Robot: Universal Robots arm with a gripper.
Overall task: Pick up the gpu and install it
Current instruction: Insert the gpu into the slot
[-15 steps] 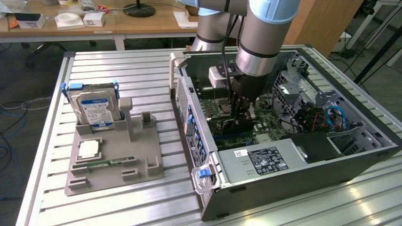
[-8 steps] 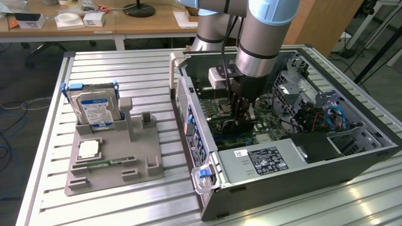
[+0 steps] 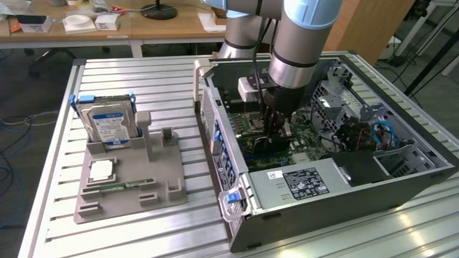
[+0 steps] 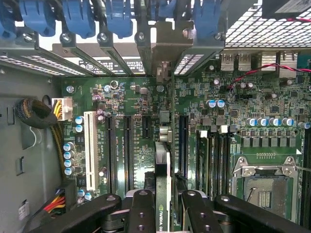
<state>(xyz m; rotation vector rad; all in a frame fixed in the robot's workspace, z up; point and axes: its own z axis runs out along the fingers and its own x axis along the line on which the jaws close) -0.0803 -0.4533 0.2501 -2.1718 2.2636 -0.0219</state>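
Wrist view looks straight down into the open computer case (image 3: 373,177) onto the motherboard (image 4: 204,111), with the gpu (image 4: 163,194) seen edge-on, a thin green and black strip running between the two black fingers (image 4: 141,213) of the gripper (image 4: 163,216). Jaws are opening around the gpu, one finger beside each flat side, card standing upright between them. Its far end reaches toward the silver bracket (image 4: 165,58) at the rear slot openings, and the card stands in line with the long black expansion slots (image 4: 127,150), above the board (can't tell if the edge is touching a slot). White slot (image 4: 90,150) sits off to one side, empty CPU socket (image 4: 265,187) to the other. Exterior view: the arm (image 3: 301,43) reaches down into the case, gripper (image 3: 276,131) low over the motherboard in the middle of the case, gpu (image 3: 271,144) dark and barely separable below the fingers. On the exterior view's left, a grey holder (image 3: 129,183) on the metal table (image 3: 143,75) carries the hard drive (image 3: 107,126) upright and a memory stick (image 3: 122,186) lying flat, both well apart from the gripper.
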